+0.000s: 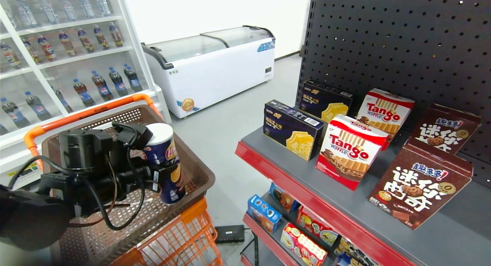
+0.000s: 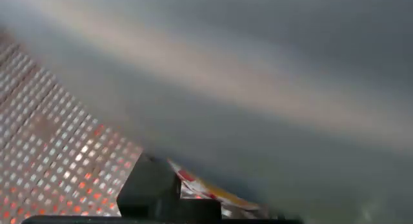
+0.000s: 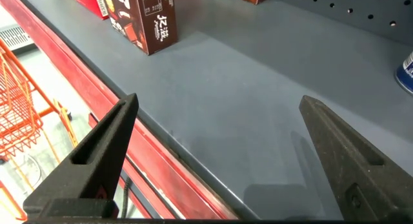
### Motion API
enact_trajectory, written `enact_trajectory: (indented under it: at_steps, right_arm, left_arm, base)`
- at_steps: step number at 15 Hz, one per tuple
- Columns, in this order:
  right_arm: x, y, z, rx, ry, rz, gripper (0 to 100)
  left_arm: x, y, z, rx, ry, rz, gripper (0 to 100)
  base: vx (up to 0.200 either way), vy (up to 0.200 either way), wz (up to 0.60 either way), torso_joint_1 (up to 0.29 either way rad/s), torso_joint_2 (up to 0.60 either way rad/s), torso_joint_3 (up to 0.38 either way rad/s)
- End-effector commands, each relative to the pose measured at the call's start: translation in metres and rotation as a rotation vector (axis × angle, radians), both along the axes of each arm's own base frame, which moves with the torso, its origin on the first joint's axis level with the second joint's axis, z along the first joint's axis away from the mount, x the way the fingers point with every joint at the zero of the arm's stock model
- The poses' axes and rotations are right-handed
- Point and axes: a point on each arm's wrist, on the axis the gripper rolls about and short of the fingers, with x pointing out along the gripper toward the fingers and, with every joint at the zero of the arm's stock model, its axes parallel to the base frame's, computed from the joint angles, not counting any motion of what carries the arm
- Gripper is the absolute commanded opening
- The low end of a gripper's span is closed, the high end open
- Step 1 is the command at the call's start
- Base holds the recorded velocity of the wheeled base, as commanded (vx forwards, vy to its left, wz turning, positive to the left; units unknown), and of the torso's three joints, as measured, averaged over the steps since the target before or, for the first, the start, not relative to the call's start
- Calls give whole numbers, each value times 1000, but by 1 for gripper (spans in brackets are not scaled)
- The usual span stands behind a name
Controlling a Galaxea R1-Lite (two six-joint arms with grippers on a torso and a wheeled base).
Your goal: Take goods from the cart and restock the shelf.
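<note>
A tall dark-blue chips can (image 1: pixel 166 162) with a white lid is held upright above the brown cart basket (image 1: pixel 191 166), and my left gripper (image 1: pixel 151 158) is shut on its side. In the left wrist view one black finger (image 2: pixel 150 188) shows against the can (image 2: pixel 210 192), with the basket mesh (image 2: pixel 51 153) behind. The grey shelf (image 1: pixel 268 147) with a red front edge carries dark-blue, red-white and brown snack boxes. My right gripper (image 3: pixel 219 153) hangs open over a bare stretch of the shelf (image 3: pixel 245 88), near its red edge (image 3: pixel 103 88).
An orange cart frame (image 1: pixel 180 235) sits under the basket. Lower shelves hold more snack boxes (image 1: pixel 264 214). A drinks fridge (image 1: pixel 65 47) and a chest freezer (image 1: pixel 215 66) stand behind. A brown box (image 3: pixel 139 17) stands on the shelf beyond my right gripper.
</note>
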Motion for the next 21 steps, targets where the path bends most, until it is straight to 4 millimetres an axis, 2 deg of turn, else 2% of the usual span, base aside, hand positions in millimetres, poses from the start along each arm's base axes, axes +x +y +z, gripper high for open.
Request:
enact_trajectory:
  at_steps: [1, 2, 4, 5, 9, 11, 14, 17, 21]
  right_arm:
    - [0, 0, 0, 0, 2, 0, 100]
    - [0, 0, 0, 0, 2, 0, 100]
    - [0, 0, 0, 0, 0, 0, 100]
    - [0, 0, 0, 0, 0, 0, 100]
    - [0, 0, 0, 0, 2, 0, 100]
    - [0, 0, 0, 0, 0, 0, 100]
    - [0, 0, 0, -2, 2, 0, 100]
    - [0, 0, 0, -2, 2, 0, 100]
    - [0, 0, 0, -2, 0, 0, 100]
  left_arm:
    - [-37, -9, 52, -53, -96, -145, 0]
    - [-48, -10, 62, -65, -119, -170, 0]
    - [-62, -29, 73, -96, -159, -272, 0]
    - [-67, -33, 77, -122, -168, -332, 0]
    - [-80, -41, 86, -163, -199, -492, 0]
    - [-98, -38, 93, -193, -183, -600, 0]
    - [-124, -28, 95, -191, -77, -610, 0]
    - [-123, -29, 102, -191, -103, -623, 0]
    - [-107, -51, 98, -179, -58, -697, 0]
  base:
    - [0, 0, 0, 0, 0, 0]
    - [0, 0, 0, 0, 0, 0]
    - [0, 0, 0, 0, 0, 0]
    - [0, 0, 0, 0, 0, 0]
    - [0, 0, 0, 0, 0, 0]
    - [0, 0, 0, 0, 0, 0]
    - [0, 0, 0, 0, 0, 0]
    - [0, 0, 0, 0, 0, 0]
    - [0, 0, 0, 0, 0, 0]
